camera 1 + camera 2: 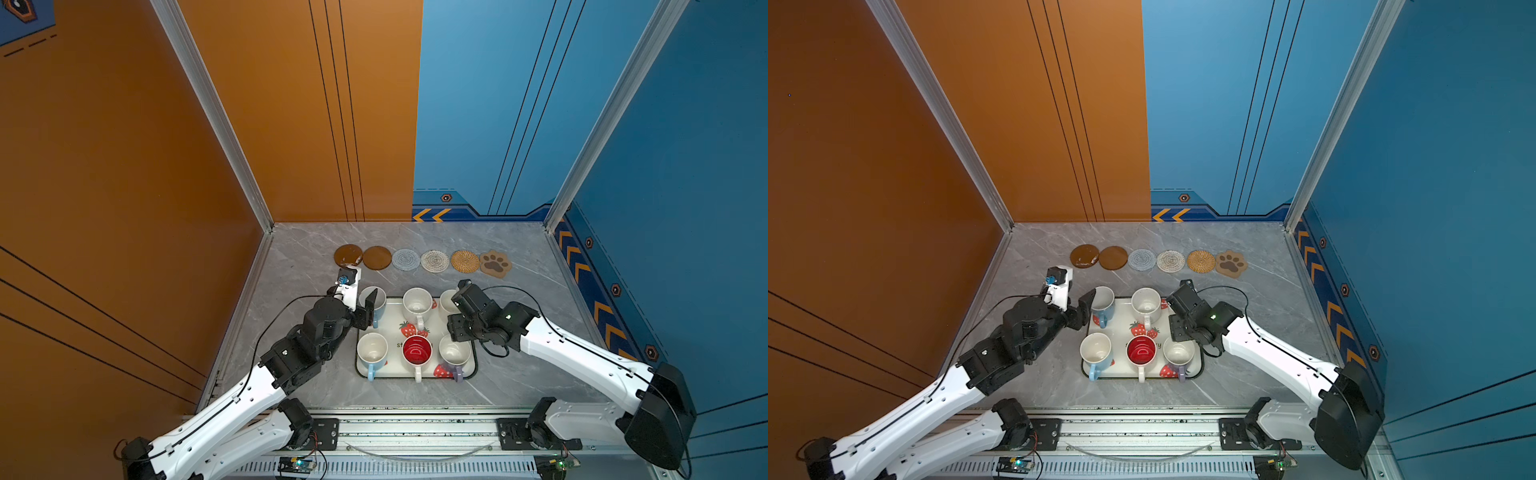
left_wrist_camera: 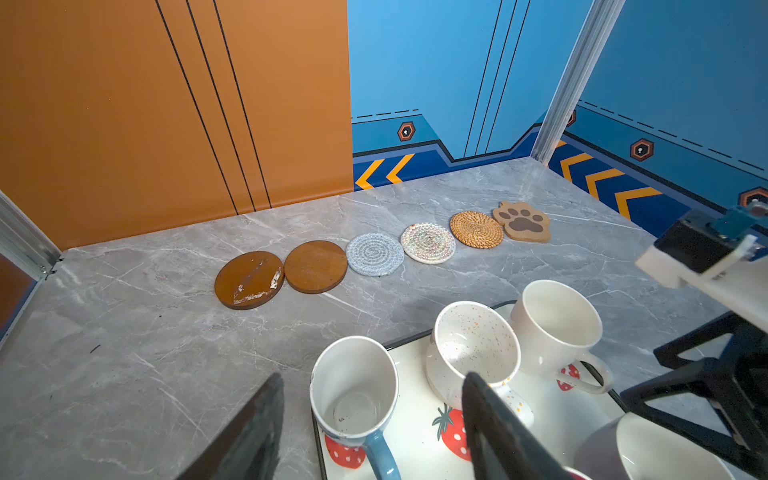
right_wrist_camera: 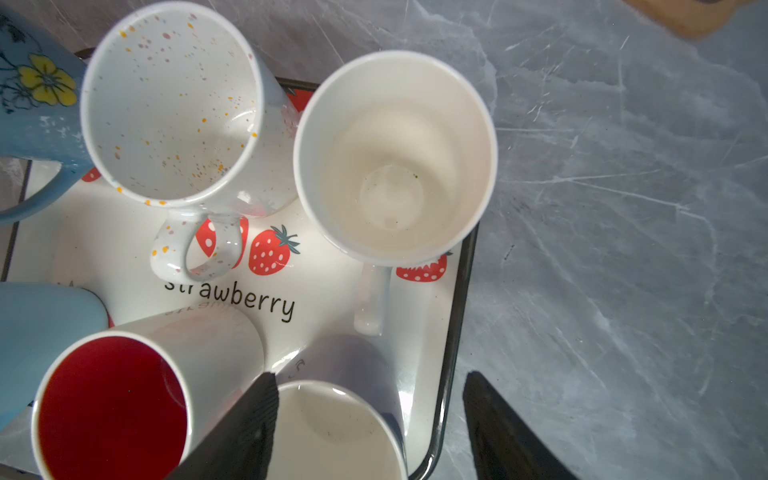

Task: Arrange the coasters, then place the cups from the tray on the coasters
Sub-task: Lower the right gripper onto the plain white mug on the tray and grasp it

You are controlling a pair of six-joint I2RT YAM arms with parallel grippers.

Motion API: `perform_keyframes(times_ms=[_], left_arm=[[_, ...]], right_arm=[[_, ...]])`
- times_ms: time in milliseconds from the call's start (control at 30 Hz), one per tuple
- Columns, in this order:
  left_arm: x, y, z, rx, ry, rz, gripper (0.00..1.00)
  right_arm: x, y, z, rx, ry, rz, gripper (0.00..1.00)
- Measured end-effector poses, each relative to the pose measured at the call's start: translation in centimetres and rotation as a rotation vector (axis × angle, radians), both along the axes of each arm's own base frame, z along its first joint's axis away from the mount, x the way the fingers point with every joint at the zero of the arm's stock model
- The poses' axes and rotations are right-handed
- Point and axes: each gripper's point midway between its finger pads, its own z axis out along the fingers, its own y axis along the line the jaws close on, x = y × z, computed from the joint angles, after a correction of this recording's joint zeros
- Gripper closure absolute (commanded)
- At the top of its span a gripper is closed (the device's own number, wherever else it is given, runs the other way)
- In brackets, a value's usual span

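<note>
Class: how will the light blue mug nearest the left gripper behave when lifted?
The light blue mug looks glossy and hard: probably rigid, slippery, breakable. Empty and upright, it likely sits stable; its handle may unbalance a rim grip.

Grey marble table (image 1: 415, 395): six coasters (image 1: 406, 260) in row; tray (image 1: 392, 318) nearer front.

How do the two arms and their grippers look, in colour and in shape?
Both the left arm and the right arm have white shells, black joints and a thin black cable running alongside. The left gripper and the right gripper each have two flat, black, tapered fingers.
</note>
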Motion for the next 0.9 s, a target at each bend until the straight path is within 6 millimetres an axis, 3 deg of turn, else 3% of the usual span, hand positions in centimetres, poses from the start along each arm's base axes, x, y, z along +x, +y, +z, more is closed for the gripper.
perform_keyframes(times_ms=[467,900], left_arm=[[0.7,0.7,-0.5,-0.008,-0.006,0.028,0.26],[1.0,0.7,-0.3,-0.034,-0.009,0.019,0.25]], right_arm=[[2.4,-0.1,-2.3,0.027,0.050,-0.058,0.40],[2.8,-0.1,-4.5,-0.003,0.098,-0.062,0.48]])
